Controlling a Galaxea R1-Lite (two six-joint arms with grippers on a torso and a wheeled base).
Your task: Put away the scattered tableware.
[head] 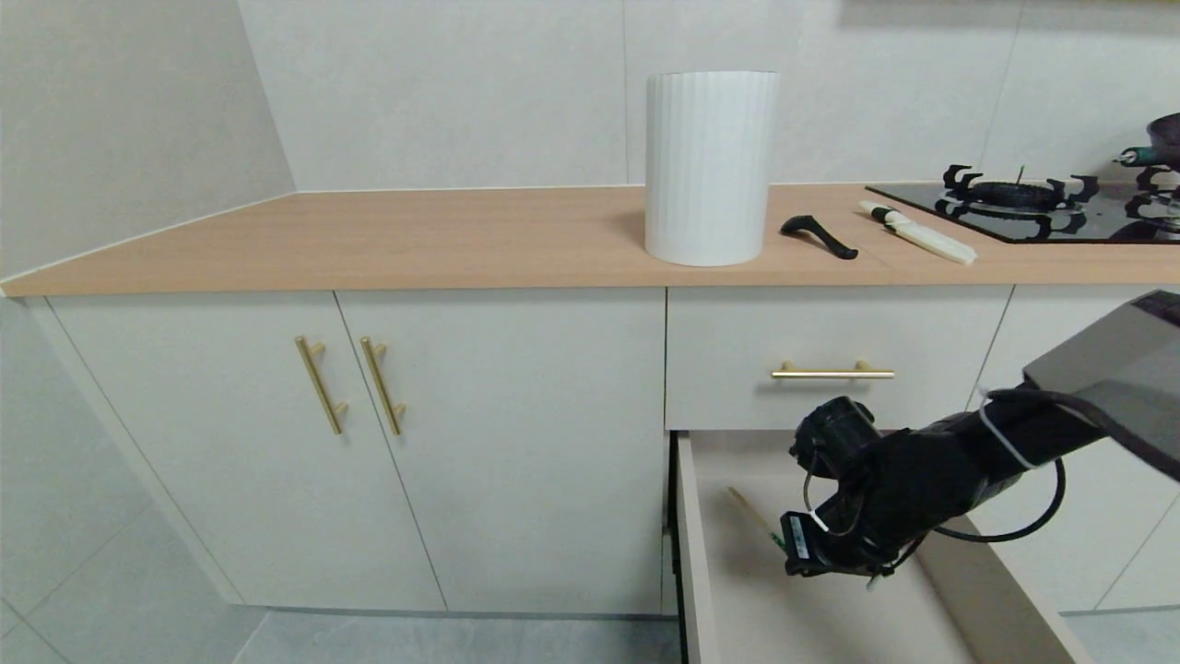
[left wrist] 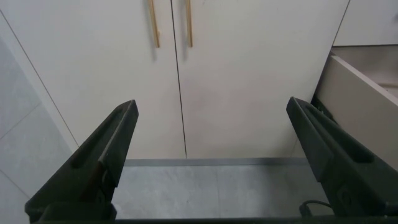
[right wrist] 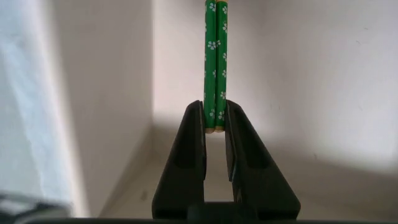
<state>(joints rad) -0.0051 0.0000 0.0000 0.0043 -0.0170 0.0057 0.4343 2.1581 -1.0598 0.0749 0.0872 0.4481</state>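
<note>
A pair of green chopsticks [right wrist: 214, 62] with white flowers is pinched at its end between the fingers of my right gripper [right wrist: 215, 130]. In the head view that gripper [head: 795, 544] sits inside the open drawer [head: 693, 553] under the counter, with the chopsticks [head: 751, 516] slanting toward the drawer's back left corner. A black-handled utensil [head: 819, 236] and a white knife [head: 917, 232] lie on the wooden counter. My left gripper [left wrist: 211, 109] is open and holds nothing, low in front of the cabinet doors [left wrist: 180, 74].
A tall white ribbed container [head: 708, 168] stands on the counter left of the utensils. A black gas hob [head: 1023, 207] is at the far right. A closed drawer with a gold handle [head: 832, 373] sits above the open one, whose side [left wrist: 364, 93] is near my left gripper.
</note>
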